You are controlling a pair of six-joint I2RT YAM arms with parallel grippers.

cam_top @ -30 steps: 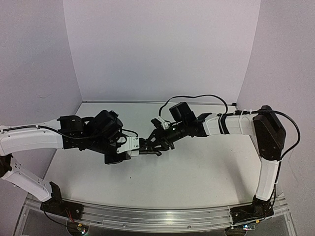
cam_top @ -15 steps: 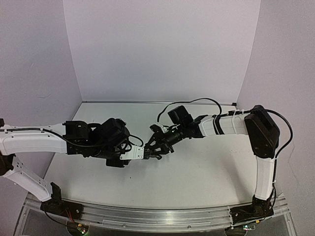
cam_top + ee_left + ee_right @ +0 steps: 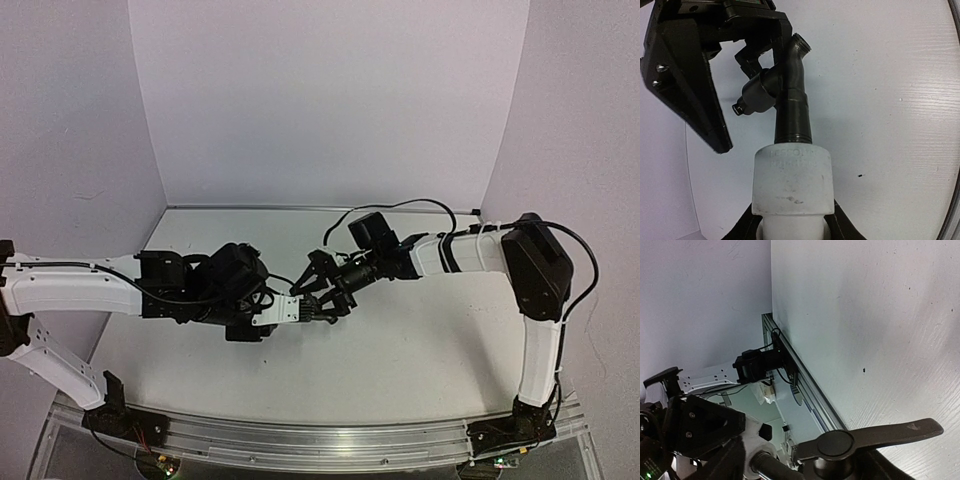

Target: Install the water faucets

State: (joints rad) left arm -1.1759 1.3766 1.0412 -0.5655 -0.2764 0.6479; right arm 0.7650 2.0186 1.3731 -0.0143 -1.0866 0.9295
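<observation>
White table lies below, and pale lilac walls rise beyond, a white fitting clamped in the left gripper. Dark grey faucet stands in the fitting's top, between the spread jaws of the right gripper.

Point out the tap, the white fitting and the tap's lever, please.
tap (image 3: 794,112), left wrist view, on its straight dark barrel.
fitting (image 3: 792,180), left wrist view, middle of its white collar.
lever (image 3: 890,431), right wrist view, on the flat blade.
</observation>
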